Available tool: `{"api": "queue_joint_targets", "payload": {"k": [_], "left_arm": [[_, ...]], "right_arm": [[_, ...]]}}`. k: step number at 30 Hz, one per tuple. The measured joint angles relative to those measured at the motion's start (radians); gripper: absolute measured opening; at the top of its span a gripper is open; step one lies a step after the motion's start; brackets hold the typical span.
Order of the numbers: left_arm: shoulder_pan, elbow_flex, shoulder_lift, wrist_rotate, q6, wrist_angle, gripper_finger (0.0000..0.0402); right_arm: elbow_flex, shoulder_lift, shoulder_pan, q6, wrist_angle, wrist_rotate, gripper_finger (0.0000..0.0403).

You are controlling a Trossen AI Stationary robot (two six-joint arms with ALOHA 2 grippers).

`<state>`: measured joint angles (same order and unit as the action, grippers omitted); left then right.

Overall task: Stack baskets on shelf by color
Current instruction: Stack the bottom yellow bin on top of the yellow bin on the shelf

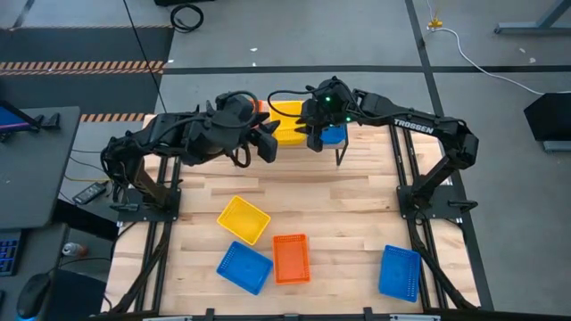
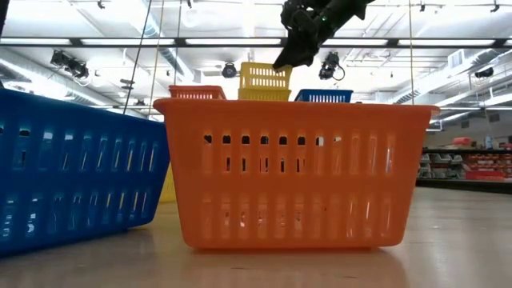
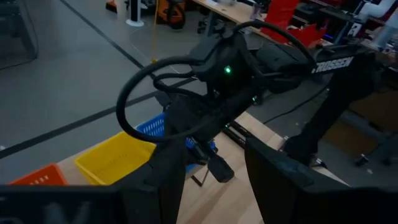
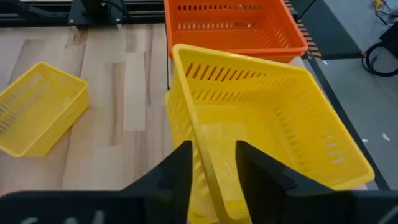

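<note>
On the shelf at the table's far edge stand an orange basket [image 4: 233, 25], a blue basket [image 1: 334, 135] and a yellow basket [image 4: 261, 124], which sits over a second yellow one [image 2: 264, 95]. My right gripper [image 4: 214, 171] is part open and opening at the upper yellow basket. My left gripper [image 3: 214, 186] is open and empty, hovering just left of the shelf [image 1: 268, 147]. Arms and baskets hide most of the shelf; one thin black leg [image 1: 339, 158] shows. A yellow [image 1: 243, 219], an orange [image 1: 291, 258] and two blue baskets [image 1: 244, 267] [image 1: 400, 272] rest on the tabletop. My right gripper straddles one wall of the upper yellow basket, near its rim, with one finger inside the basket and one outside. The fingers slant down from above. The basket is tilted and stands higher than the yellow basket under it [image 2: 264, 77].
The loose baskets lie along the near half of the table; the orange one [image 2: 292, 172] fills the low view. Both arms crowd the far middle of the table around the shelf. Bare wood [image 1: 357, 209] lies between the shelf and the loose baskets.
</note>
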<state>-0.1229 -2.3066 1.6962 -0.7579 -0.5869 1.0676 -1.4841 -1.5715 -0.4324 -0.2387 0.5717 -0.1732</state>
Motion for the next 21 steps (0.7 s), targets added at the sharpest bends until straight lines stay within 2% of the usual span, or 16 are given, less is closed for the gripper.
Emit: {"api": "queue_joint_targets", "payload": {"k": [5, 11, 15, 21], "left_arm": [[-0.021, 0.0, 0.0, 0.003, -0.001, 0.008, 0.0172], [-0.029, 0.0, 0.0, 0.003, -0.002, 0.024, 0.0172], [-0.029, 0.0, 0.0, 0.003, -0.002, 0.03, 0.0172], [-0.029, 0.0, 0.0, 0.003, -0.002, 0.03, 0.0172]], "right_arm": [[0.0, 0.0, 0.001, 0.008, -0.014, -0.001, 0.0157], [0.0, 0.0, 0.001, 0.009, -0.011, -0.002, 0.0153], [0.0, 0.0, 0.001, 0.01, -0.01, -0.001, 0.0137], [0.0, -0.016, 0.005, 0.011, -0.002, -0.005, 0.0088]]}}
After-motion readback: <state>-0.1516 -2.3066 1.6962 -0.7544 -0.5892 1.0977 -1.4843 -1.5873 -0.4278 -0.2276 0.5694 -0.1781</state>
